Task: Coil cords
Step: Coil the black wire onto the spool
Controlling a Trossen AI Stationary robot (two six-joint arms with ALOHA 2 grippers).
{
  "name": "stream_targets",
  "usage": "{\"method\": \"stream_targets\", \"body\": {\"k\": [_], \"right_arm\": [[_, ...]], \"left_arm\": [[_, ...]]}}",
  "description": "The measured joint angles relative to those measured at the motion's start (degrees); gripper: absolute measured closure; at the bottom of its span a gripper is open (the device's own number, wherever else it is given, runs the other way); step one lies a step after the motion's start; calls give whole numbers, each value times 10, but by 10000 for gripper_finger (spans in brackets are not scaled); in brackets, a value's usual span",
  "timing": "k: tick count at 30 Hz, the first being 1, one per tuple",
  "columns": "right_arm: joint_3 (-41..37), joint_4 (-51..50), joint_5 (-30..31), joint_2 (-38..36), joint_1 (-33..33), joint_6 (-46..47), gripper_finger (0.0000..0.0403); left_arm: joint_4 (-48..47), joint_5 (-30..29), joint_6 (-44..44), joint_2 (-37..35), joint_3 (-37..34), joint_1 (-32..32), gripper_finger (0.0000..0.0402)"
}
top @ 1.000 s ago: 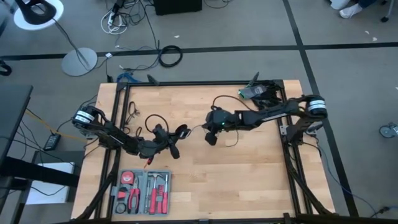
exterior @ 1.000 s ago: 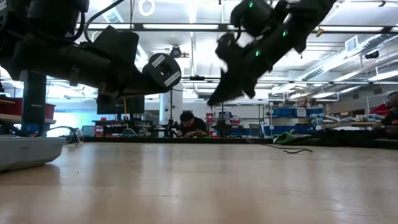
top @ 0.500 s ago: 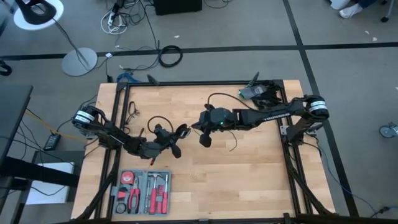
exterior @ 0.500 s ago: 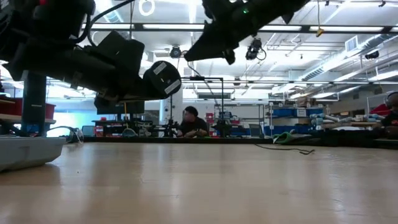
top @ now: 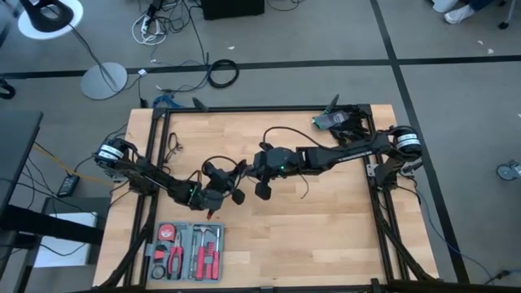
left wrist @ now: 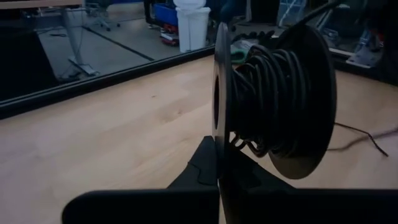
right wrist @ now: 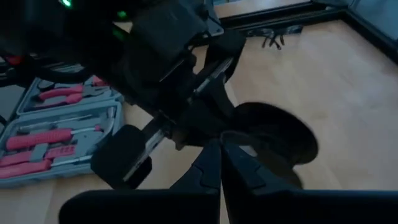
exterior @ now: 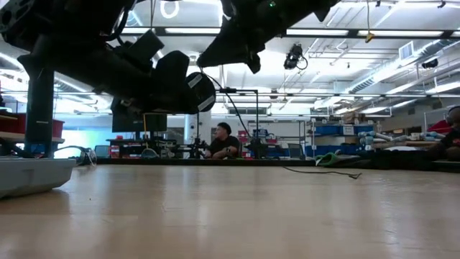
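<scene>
1. Left gripper (top: 218, 194) is held above the table's left-middle, its fingers pressed together on the flange of the cord spool (left wrist: 280, 102), as the left wrist view shows; the black cord (left wrist: 273, 93) is seen wound in many turns around the hub.
2. Right gripper (top: 262, 189) is held just beside the spool, fingers pressed together; the pictures do not settle whether a strand is pinched between them.
3. Since a second ago, the right arm has been raised and moved slightly leftward, near the centre and right next to the left gripper, and the slack loop trailing behind it has been shortened.
4. A loose tail of cord (exterior: 323, 173) is seen lying on the wooden table (top: 326, 236) toward its far right side.
5. The shift is judged to be another wrap being laid onto the spool, so the coiling appears well advanced, with only the remaining slack left to take up.
6. A tool case (top: 186, 251) lies at the near-left edge, untouched.
</scene>
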Motion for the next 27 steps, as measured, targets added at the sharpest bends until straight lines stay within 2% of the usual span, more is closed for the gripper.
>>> {"method": "stream_targets", "body": {"k": [9,14,18,23,27], "right_arm": [[-1,13,0,2,6,-14,398],[-44,65,-1,2,8,-18,394],[-122,195,-1,2,20,-30,377],[-259,423,3,2,34,-32,360],[-345,535,29,2,39,-4,355]], "left_arm": [[22,-8,-2,0,1,0,401],[32,-9,-2,0,0,0,401],[40,-9,-2,0,0,0,401],[49,-11,-2,0,0,0,401],[55,-11,-2,0,0,0,401]]}}
